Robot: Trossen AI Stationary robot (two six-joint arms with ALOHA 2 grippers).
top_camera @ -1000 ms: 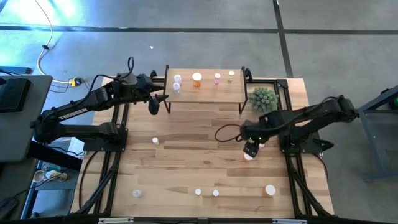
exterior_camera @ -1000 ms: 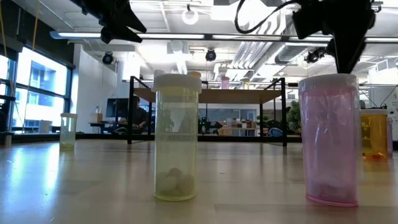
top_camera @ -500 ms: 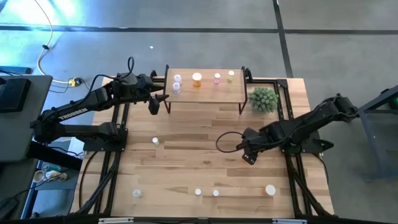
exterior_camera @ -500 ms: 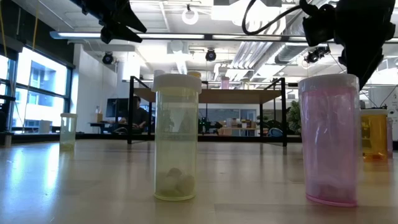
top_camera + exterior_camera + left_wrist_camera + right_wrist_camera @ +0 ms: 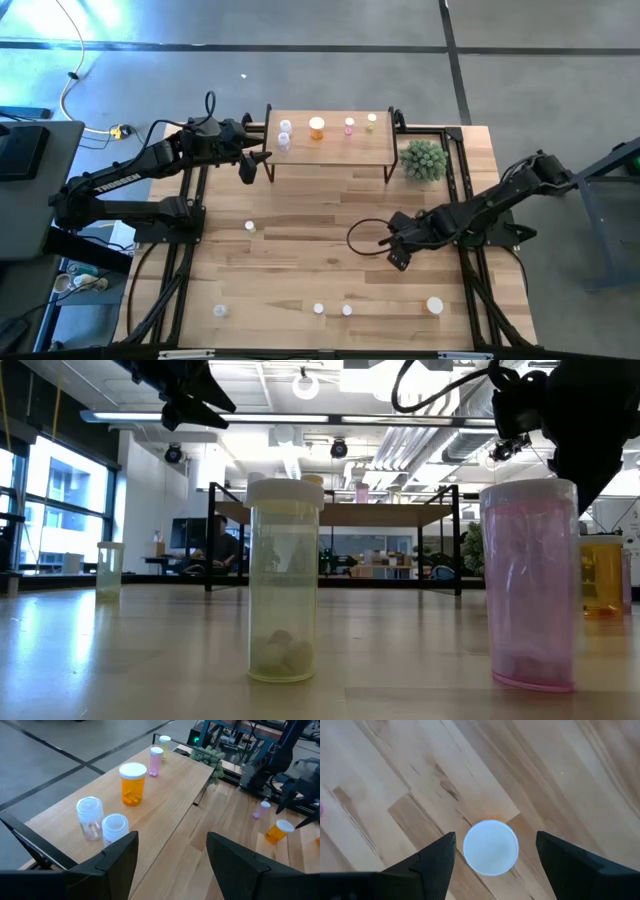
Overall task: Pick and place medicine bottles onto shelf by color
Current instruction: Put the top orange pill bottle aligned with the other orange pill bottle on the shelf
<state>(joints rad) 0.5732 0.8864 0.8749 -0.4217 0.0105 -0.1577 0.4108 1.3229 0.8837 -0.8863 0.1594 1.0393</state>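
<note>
The shelf (image 5: 330, 150) holds two clear bottles (image 5: 90, 817), an orange one (image 5: 132, 782), a pink one (image 5: 156, 760) and a yellow-green one (image 5: 164, 742), all upright. My right gripper (image 5: 398, 256) is open over the mid-right table. Its fingers stand on either side of the white cap (image 5: 491, 846) of an upright bottle with an orange rim showing beneath, and do not touch it. That bottle is hidden under the gripper in the high view. My left gripper (image 5: 247, 165) is open and empty at the shelf's left end.
A green spiky plant (image 5: 424, 158) stands right of the shelf. Loose bottles stand on the table: a pale one (image 5: 250, 227) at mid-left, one (image 5: 219, 311) at near left, a yellow-green (image 5: 285, 580) and a pink (image 5: 530, 585) near the front edge, a large-capped orange (image 5: 434, 305) at near right.
My right gripper has moved a little toward the table's near edge and now stands over the white-capped bottle, covering it in the high view. Its arm has stretched lower. My left arm has kept still.
</note>
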